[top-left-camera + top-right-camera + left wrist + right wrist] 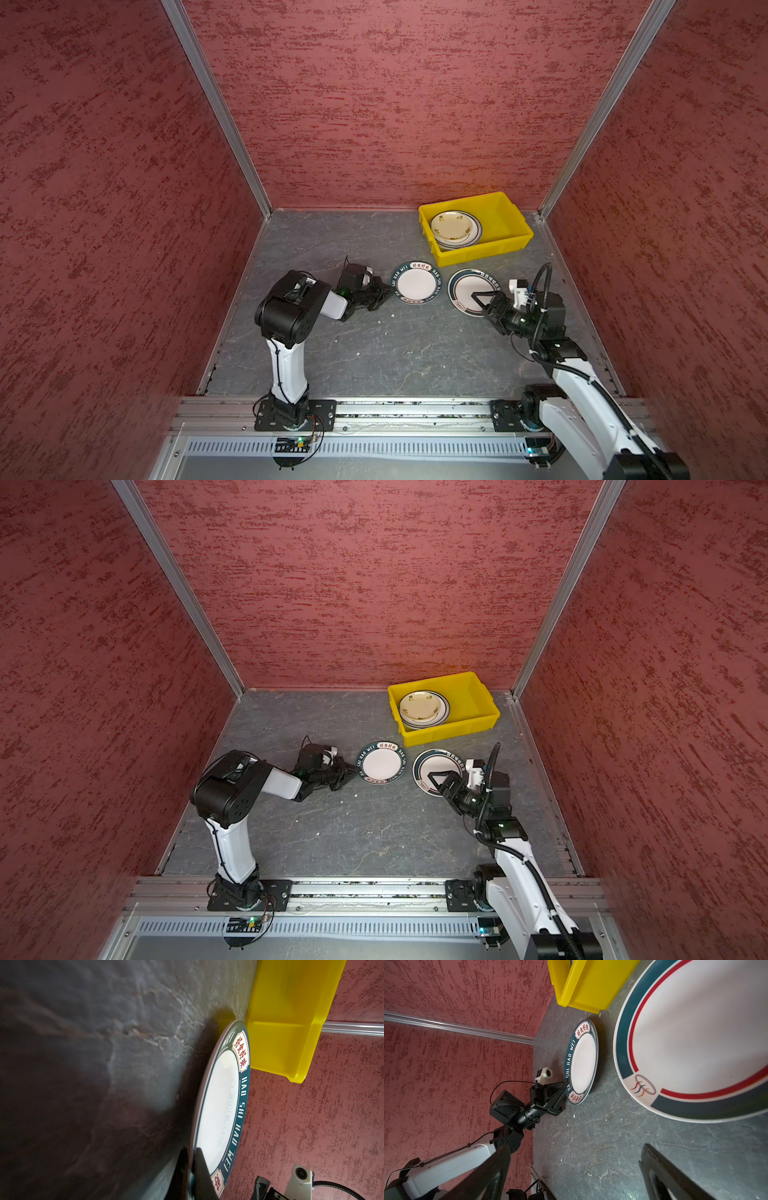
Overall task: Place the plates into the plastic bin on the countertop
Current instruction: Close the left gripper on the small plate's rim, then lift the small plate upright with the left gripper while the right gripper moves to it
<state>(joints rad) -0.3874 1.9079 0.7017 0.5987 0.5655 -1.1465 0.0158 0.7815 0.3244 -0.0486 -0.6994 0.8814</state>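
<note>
The left gripper [386, 294] pinches the left plate [415, 283] by its rim, ready to lift to the bin [478, 253] (right gripper [482, 301] gapes, empty)

Glossy glazed plates [415, 283]; smooth plastic bin [478, 251]; matt stone-look countertop [374, 361].

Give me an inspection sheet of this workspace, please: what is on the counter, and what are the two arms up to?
Surface: dark grey veined countertop, flat.
Job's things: yellow bin at the back right holds a stack of plates; lettered plate and striped plate are outside it, in front.
Clutter: a few white specks.
Grippers: left gripper shut on the lettered plate's rim; right gripper open beside the striped plate, holding nothing.
Cables: black hose loops over the right arm; thin wire along the left arm.
Surroundings: red textured walls, metal corner posts, front rail.
</note>
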